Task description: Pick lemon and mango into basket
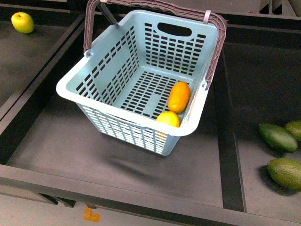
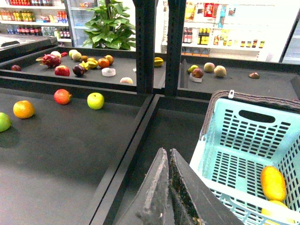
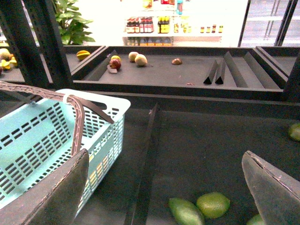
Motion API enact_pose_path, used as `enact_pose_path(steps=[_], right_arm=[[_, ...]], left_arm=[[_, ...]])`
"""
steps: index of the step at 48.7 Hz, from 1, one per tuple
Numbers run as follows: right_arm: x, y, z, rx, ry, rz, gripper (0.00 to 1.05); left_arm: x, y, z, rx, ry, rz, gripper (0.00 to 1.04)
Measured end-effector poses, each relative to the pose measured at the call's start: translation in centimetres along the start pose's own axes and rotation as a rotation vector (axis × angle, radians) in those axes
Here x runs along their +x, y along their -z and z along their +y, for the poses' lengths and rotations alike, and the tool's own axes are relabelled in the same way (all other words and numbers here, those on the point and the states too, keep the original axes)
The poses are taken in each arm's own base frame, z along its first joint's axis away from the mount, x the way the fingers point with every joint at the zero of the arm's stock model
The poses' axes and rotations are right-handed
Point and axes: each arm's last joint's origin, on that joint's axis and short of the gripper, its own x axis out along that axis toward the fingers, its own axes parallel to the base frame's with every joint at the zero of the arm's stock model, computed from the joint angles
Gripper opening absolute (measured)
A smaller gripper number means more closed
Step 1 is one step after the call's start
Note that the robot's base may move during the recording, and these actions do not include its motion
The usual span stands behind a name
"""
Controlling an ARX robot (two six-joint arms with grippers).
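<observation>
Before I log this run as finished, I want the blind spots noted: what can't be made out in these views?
- Lemon: lower part hidden behind the basket rim, front view; cut by the picture's edge in the left wrist view.
- Mango: its underside, and whether it touches the lemon, unclear.
- Both arms: out of the front view.
- Left gripper: tips together, base cut off.
- Right gripper: fingers wide apart, partly cut off.
- Shelf items behind: too small to identify.

The light teal slotted basket [image 1: 117,70] stands upright, its two brownish-mauve handles raised. Inside, the orange-yellow oval mango [image 1: 179,97] lies against the right wall, and the smaller yellow lemon [image 1: 168,119] sits in the near right corner, touching it.
</observation>
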Motion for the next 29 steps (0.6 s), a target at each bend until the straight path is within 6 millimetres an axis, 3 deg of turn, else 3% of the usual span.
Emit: enact_pose_path(steps=[14, 18, 29], right_arm=[[0.00, 0.00, 0.00, 0.000, 0.000, 0.000, 0.96], [0.00, 0.00, 0.00, 0.000, 0.000, 0.000, 0.96], [0.00, 0.00, 0.00, 0.000, 0.000, 0.000, 0.96]], left_arm=[[0.00, 0.00, 0.00, -0.001, 0.000, 0.000, 0.04], [0.00, 0.00, 0.00, 0.000, 0.000, 0.000, 0.16], [0.00, 0.00, 0.00, 0.000, 0.000, 0.000, 0.73]])
